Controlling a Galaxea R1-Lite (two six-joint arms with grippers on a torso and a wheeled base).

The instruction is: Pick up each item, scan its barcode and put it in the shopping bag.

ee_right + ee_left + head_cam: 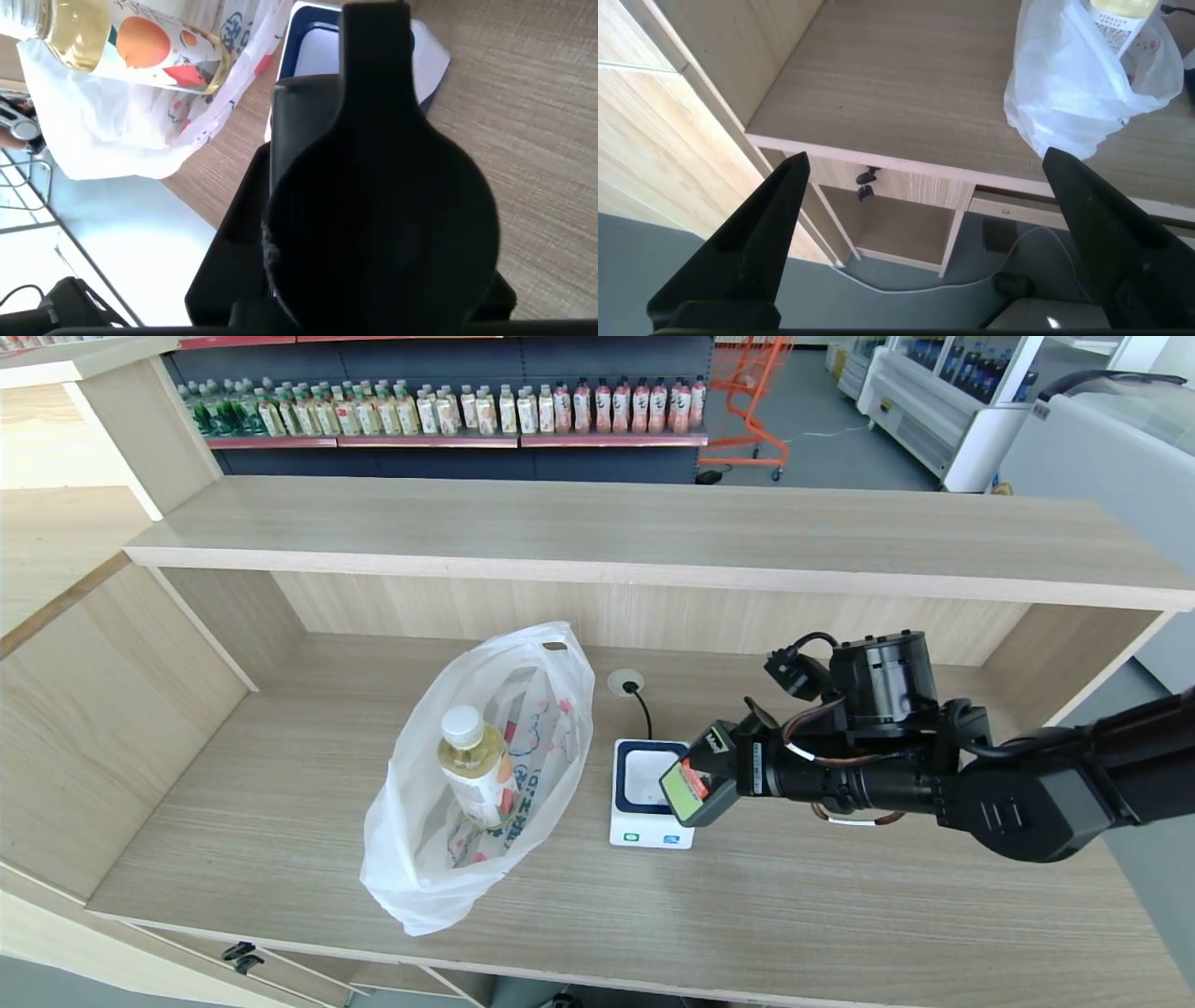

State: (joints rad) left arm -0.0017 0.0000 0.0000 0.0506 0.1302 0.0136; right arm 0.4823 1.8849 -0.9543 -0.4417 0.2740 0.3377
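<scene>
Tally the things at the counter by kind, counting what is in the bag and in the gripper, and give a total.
Shopping bag: 1
Drink bottle: 1
Barcode scanner: 1
Small green packet: 1
Total: 4

White plastic shopping bag (411, 877) lies open on the counter (280, 821), a white-capped yellowish drink bottle (474, 767) leaning inside it. My right gripper (702, 777) has got the small green-and-red pack (689, 793), tilted just above the white scanner (642, 793).
</scene>
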